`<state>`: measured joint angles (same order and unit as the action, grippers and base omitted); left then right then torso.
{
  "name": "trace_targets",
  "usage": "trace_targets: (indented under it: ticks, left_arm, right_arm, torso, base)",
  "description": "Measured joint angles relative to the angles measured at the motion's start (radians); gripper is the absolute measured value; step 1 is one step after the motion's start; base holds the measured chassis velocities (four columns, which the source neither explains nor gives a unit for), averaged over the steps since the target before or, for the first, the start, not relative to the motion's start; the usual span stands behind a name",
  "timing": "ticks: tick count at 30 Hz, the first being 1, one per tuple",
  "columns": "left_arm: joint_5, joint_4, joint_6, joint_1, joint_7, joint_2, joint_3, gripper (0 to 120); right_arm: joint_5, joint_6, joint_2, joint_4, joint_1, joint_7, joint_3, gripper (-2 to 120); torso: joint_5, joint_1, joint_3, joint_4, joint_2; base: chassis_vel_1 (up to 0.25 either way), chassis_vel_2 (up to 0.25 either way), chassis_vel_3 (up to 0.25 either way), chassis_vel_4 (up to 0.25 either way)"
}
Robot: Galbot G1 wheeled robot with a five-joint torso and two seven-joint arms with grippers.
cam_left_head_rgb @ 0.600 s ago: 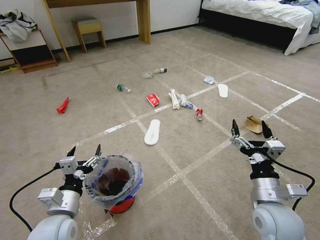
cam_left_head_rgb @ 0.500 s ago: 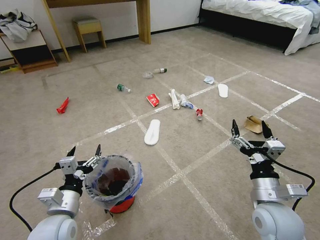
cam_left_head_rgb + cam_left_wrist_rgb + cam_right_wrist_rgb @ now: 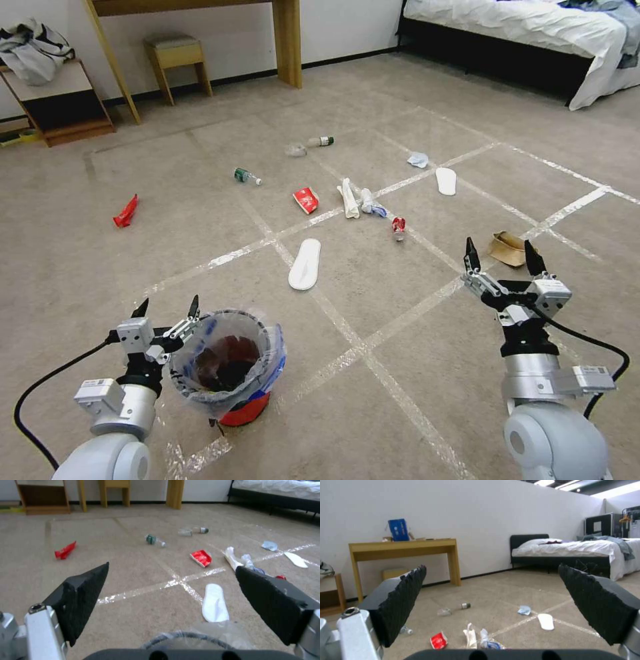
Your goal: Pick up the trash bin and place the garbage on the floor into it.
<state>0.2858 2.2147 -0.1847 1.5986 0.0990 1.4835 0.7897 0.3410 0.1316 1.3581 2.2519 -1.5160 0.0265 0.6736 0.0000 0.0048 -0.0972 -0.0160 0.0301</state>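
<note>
Where my left end effector (image 3: 167, 307) sat a little higher half a second ago, it has now dropped slightly and drawn back, its fingers spread wide and holding nothing, one fingertip just beside the bin's (image 3: 230, 363) far-left rim. The bin has not moved: it stands upright on the floor, mouth pointing up, its clear bag (image 3: 270, 350) folded over the rim. My right end effector (image 3: 501, 257) hangs well to the right of the bin, also wide open and empty, much as before.

Beyond the bin the litter lies scattered. A white insole (image 3: 305, 264) lies nearest, its long axis running away from the bin. Farther out are a red cup (image 3: 306, 199), white paper rolls (image 3: 349, 197) lying lengthwise away from the bin, and a can (image 3: 399, 227). A green-labelled bottle (image 3: 247, 177) lies on its side, cap pointing right. A red wrapper (image 3: 125, 211) lies far left of them, and a brown scrap (image 3: 507, 249) rests just past my right end effector.
</note>
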Motion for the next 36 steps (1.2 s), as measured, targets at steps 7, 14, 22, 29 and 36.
trace_targets:
  ticks: [7,14,22,29,36]
  left_arm:
    - [0.117,-0.008,-0.087,0.005,-0.054,-0.038,0.001,100]
    - [0.393,-0.096,-0.368,-0.007,-0.157,-0.214,0.039,100]
    - [0.544,-0.197,-0.442,-0.038,-0.178,-0.335,0.040,100]
    - [0.591,-0.256,-0.448,-0.060,-0.172,-0.371,0.014,100]
    - [0.615,-0.314,-0.449,-0.079,-0.162,-0.404,-0.004,100]
  right_arm:
    - [0.003,-0.002,0.000,0.005,-0.007,0.001,0.001,100]
    - [-0.005,-0.001,0.003,0.014,-0.020,0.002,0.005,100]
    - [-0.015,-0.002,0.005,0.017,-0.027,0.003,0.015,100]
    - [-0.024,-0.003,0.014,0.019,-0.034,0.006,0.022,100]
    - [-0.043,-0.001,0.024,0.019,-0.045,0.006,0.024,100]
  torso:
    - [0.0000,0.000,0.000,0.0000,0.000]
    - [-0.0003,0.000,0.000,0.0001,0.000]
    - [-0.0002,0.000,0.000,0.0000,0.000]
    - [-0.0002,0.000,0.000,0.0000,0.000]
    - [-0.0002,0.000,0.000,0.0000,0.000]
  base:
    - [0.000,0.000,0.000,0.000]
    - [0.000,0.000,0.000,0.000]
    - [0.000,0.000,0.000,0.000]
    - [0.000,0.000,0.000,0.000]
    - [0.000,0.000,0.000,0.000]
